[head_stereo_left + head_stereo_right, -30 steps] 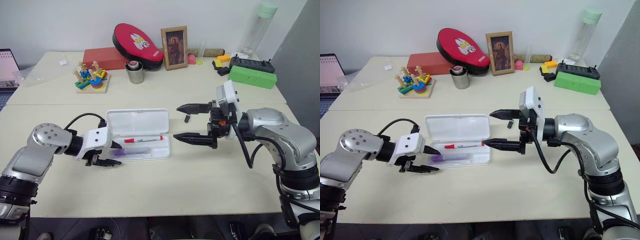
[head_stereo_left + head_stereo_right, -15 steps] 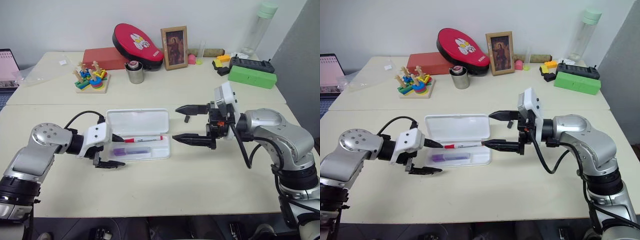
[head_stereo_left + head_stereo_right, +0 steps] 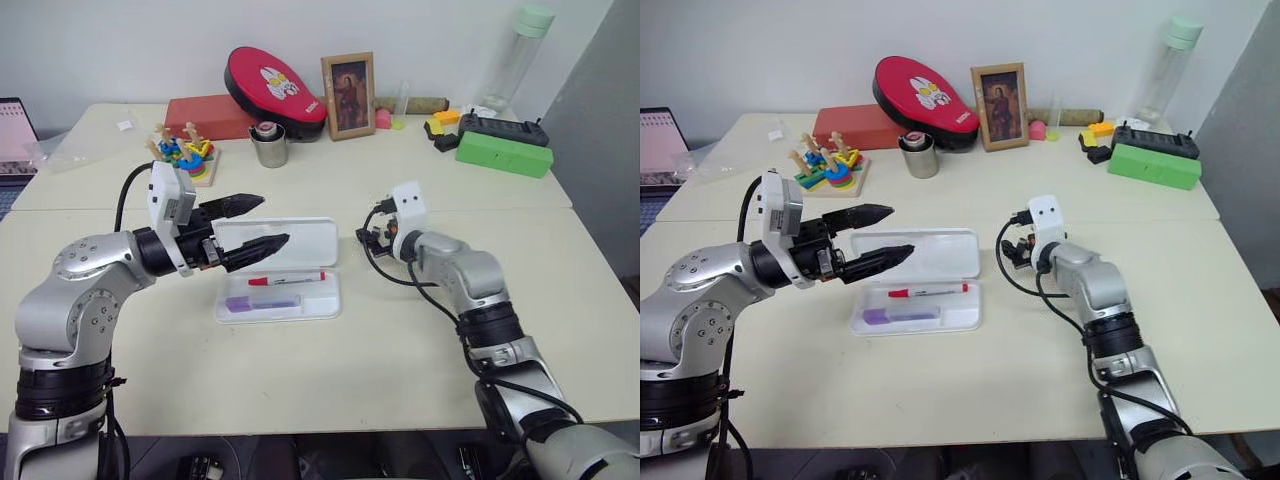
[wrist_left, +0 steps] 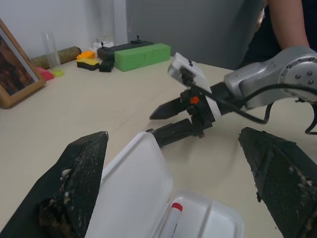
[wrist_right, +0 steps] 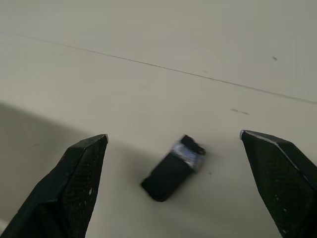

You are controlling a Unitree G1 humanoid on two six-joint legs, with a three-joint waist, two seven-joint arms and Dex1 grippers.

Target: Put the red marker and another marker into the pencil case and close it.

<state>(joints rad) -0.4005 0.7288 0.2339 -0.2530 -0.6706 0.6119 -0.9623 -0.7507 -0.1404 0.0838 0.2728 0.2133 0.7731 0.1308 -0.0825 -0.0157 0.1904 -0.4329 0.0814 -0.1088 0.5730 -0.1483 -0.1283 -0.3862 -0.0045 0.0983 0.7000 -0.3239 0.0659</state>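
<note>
Right now my left gripper hangs with its fingers spread wide and empty over the left end of the pencil case. That case lies open on the table, lid tipped back. In its tray I see the purple marker nearest me and the red marker just behind it. My right gripper, fingers apart and holding nothing, reaches low just past the case's right end, a small black block lying on the table between its fingertips. Farther back stand a metal cup and a picture frame.
</note>
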